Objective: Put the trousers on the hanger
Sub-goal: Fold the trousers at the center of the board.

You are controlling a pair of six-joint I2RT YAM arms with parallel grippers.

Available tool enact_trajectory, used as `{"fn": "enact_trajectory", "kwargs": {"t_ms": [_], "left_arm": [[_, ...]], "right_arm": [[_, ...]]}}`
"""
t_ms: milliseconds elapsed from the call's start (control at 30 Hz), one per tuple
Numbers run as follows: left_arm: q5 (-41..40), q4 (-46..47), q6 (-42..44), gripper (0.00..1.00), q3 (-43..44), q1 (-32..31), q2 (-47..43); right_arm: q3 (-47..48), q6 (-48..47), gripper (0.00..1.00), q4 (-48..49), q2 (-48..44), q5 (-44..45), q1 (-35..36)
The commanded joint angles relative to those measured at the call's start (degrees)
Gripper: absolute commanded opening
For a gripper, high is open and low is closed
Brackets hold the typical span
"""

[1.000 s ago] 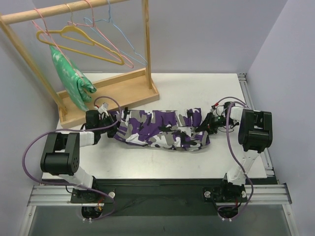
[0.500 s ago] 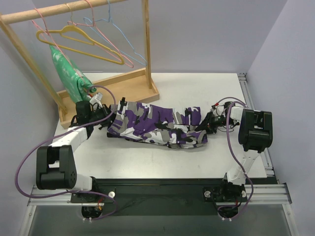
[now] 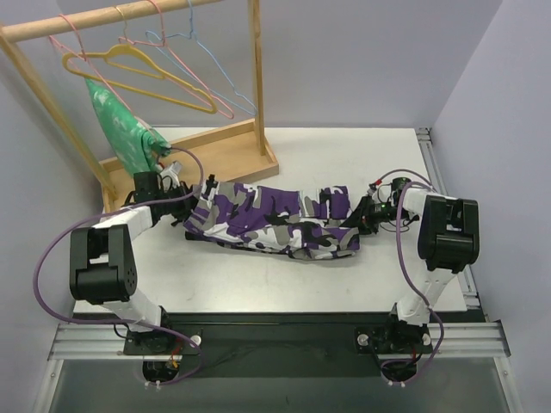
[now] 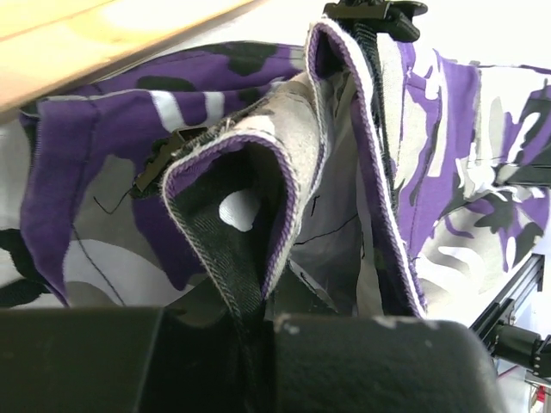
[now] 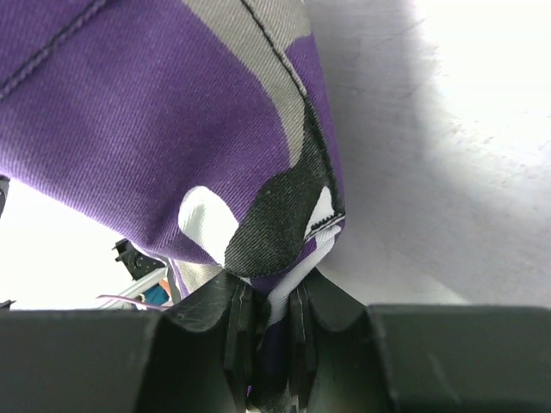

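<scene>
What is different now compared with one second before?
The left end effector, shut on the trousers, carried their left end away from the arm bases, toward the wooden rack. The right end effector kept its grip on the right end; the hanger stayed on the rack.

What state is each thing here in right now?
Purple camouflage cloth trousers: stretched out over the table, not on a hanger.
Yellow plastic hanger: hanging bare on the wooden rail.
Green-and-white patterned garment: hanging under the rail.
Left tool: shut on the trousers.
Right tool: shut on the trousers.
</scene>
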Motion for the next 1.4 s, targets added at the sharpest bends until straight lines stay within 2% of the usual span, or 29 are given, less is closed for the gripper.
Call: {"fn": "enact_trajectory", "kwargs": {"t_ms": [0,33,67,100,133,167,200,267,367,500,600,733,800,833,1000,1067,1167,1300,1367], "left_arm": [[-11.9,1.3,4.5,0.32,5.2,5.1,0.8],[-13.7,-0.5,3.8,0.41,5.2,5.1,0.5],[-14.0,-0.9,3.1,0.46,4.9,5.1,-0.6],[-14.0,-0.8,2.5,0.52,3.4,5.1,-1.5],[-14.0,-0.5,1.6,0.83,2.5,5.1,-2.5],[-14.3,-0.4,1.2,0.85,1.4,5.1,-4.8],[-14.9,-1.1,0.8,0.91,-0.3,5.1,-6.0],[-17.1,-2.7,0.6,0.92,-1.8,5.1,-10.5],[-19.7,-5.7,0.3,0.92,-4.3,4.3,-18.2],[-22.6,-9.6,-0.6,0.92,-6.2,-0.4,-26.7],[-22.9,-10.7,-2.2,0.92,-7.6,-6.5,-29.6],[-24.2,-9.2,-4.8,0.92,-9.4,-13.6,-29.5],[-24.2,-6.4,-6.5,0.92,-9.4,-16.5,-27.8],[-23.8,-5.5,-6.7,0.92,-8.9,-17.3,-26.8],[-22.8,0.3,-7.1,0.92,-5.3,-21.6,-17.2],[-23.4,4.2,-7.5,0.92,-5.4,-21.7,-12.8],[-25.7,5.3,-8.2,0.92,-6.4,-21.7,-8.1],[-32.8,3.0,-11.1,0.93,-7.4,-21.6,-5.0],[-32.9,3.7,-11.9,0.93,-8.4,-21.7,-5.2]], "right_arm": [[-0.1,-0.5,0.00,-1.5,-3.9,4.1,-2.4],[0.0,-0.4,0.04,-1.5,-4.1,4.1,-2.4],[0.1,-0.2,0.17,-1.5,-4.5,4.0,-2.4],[0.2,0.1,0.24,-1.5,-4.8,3.9,-2.3],[0.3,0.5,0.38,-1.5,-5.1,4.3,-2.3],[0.4,0.7,0.61,-1.5,-5.8,4.6,-2.4],[0.5,0.8,0.66,-1.5,-6.2,5.0,-2.4],[0.9,0.9,0.72,-1.9,-7.5,6.7,-2.5],[3.1,-0.4,0.75,-4.5,-10.1,12.3,-2.9],[8.3,-5.0,0.76,-10.1,-14.4,21.0,-2.0],[10.1,-6.0,0.76,-11.2,-18.3,23.4,-0.6],[9.7,-6.2,0.73,-11.2,-21.6,20.2,2.4],[8.5,-7.0,0.65,-11.1,-21.7,18.2,5.1],[8.0,-7.1,0.58,-11.2,-21.1,15.8,6.0],[4.9,-6.9,0.47,-11.9,-17.2,12.6,10.1],[4.2,-6.8,0.42,-13.7,-14.9,14.7,11.9],[3.0,-7.0,0.36,-16.5,-11.7,17.7,13.5],[1.2,-6.2,0.31,-17.6,-7.6,22.6,13.9],[2.0,-5.5,0.30,-18.4,-5.1,24.8,13.9]]}}
